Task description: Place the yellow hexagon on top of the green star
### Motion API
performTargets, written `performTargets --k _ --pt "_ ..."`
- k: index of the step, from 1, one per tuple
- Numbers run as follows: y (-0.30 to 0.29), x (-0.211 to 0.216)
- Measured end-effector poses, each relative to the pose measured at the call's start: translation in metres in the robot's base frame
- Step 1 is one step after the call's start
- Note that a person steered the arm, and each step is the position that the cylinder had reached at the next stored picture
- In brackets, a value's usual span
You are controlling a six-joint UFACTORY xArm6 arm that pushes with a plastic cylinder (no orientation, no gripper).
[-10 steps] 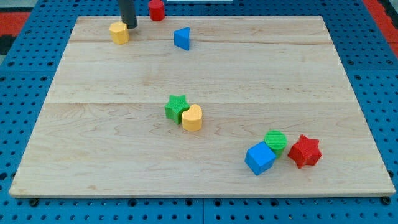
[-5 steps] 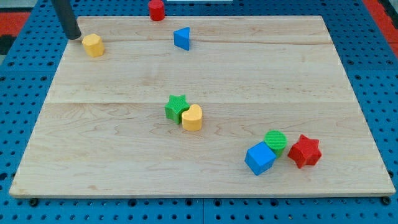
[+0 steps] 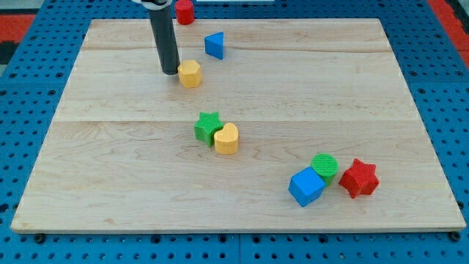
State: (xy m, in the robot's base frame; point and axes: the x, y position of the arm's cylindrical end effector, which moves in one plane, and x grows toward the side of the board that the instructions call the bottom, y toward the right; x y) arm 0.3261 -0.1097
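Note:
The yellow hexagon [image 3: 190,74] lies on the wooden board in the upper middle of the view. My tip [image 3: 170,71] stands just to its left, touching or nearly touching it. The green star [image 3: 208,126] sits near the board's centre, below and slightly right of the hexagon. A yellow heart-shaped block [image 3: 226,138] rests against the star's lower right side.
A blue triangular block [image 3: 214,45] lies above and right of the hexagon. A red cylinder [image 3: 184,11] stands at the board's top edge. A blue cube [image 3: 305,186], a green cylinder [image 3: 325,166] and a red star [image 3: 358,178] cluster at the lower right.
The yellow hexagon has moved from the board's upper left down and right toward the centre. My tip went left first, then came back right, and now stands at the hexagon's left side.

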Motion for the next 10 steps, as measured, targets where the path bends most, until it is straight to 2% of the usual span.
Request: performTargets --k 1,3,4,6,9,10 --pt "0.020 -0.003" --pt "0.044 0.021" --pt "0.075 0.013" --pt "0.081 0.056" --pt "0.084 0.068" --pt "0.106 0.024"
